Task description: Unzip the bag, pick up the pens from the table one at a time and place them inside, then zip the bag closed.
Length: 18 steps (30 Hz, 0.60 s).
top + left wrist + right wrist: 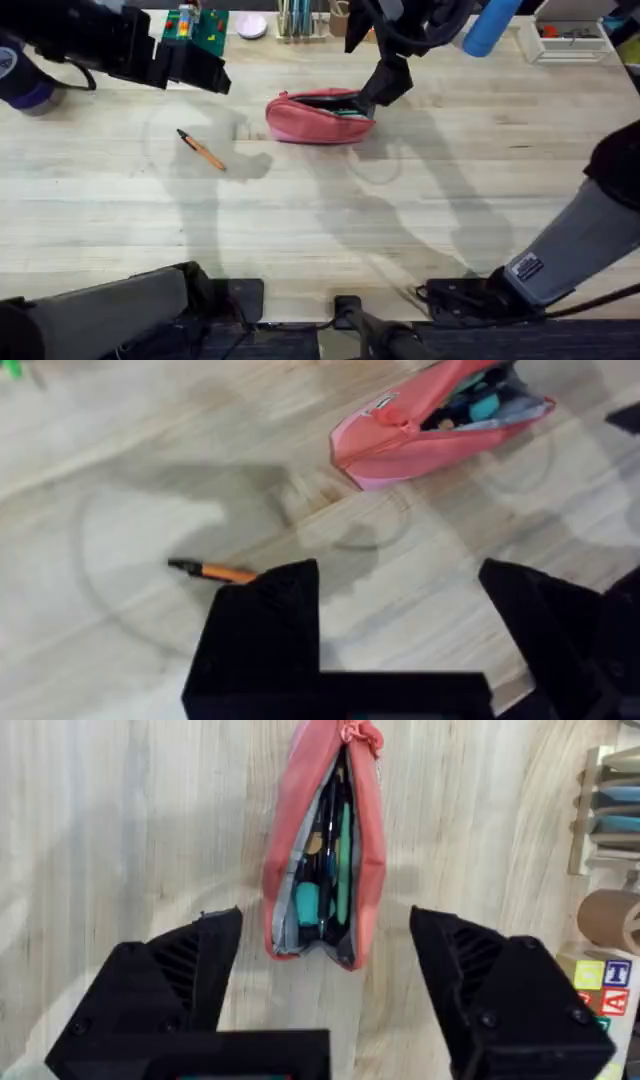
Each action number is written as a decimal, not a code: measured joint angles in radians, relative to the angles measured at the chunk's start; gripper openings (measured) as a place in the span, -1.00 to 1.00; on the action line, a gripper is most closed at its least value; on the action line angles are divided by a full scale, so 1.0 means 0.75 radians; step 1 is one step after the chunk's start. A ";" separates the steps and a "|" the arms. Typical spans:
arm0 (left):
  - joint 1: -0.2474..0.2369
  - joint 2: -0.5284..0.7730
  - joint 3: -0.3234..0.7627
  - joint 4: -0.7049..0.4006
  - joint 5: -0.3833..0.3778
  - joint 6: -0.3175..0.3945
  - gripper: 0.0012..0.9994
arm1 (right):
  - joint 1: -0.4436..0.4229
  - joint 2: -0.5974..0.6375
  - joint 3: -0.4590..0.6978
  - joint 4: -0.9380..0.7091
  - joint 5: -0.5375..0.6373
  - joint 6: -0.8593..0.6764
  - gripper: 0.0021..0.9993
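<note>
1. Left pincer [195, 62]: raised over the worktop's far-left part, fingers spread, nothing between them. In the left wrist view its two black fingers [262, 622] stand wide apart with bare wood between.

2. Orange pen [202, 150]: lies flat on the worktop [320, 230], left of centre, toward the far edge. Long axis runs diagonally, dark tip toward the far-left corner, orange barrel toward the near right. It sits on the near side of the left pincer and a little right of it; in the left wrist view the pen [215, 570] shows just beside one finger, part of the barrel hidden behind it.

3. Judgement: the left arm is clearly the nearer one to this pen; the right pincer is empty above the bag. A grasp would likely want the fingers closing across the barrel, so the wrist may need turning to suit the diagonal.

4. Bag [318, 117]: centre of the worktop toward the far edge, long axis roughly parallel to that edge, zipper already open. The right wrist view shows dark and teal items inside the bag [322, 860]. Well apart from the orange pen, to its right.

5. Right pincer [385, 85]: at the bag's right end, jaws wide open, holding nothing; the bag's end lies well below its fingers [180, 985] without visible contact.
</note>
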 joint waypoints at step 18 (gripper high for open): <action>0.000 0.000 0.000 -0.083 -0.112 -0.487 0.99 | 0.000 0.000 0.000 0.005 0.000 0.000 0.99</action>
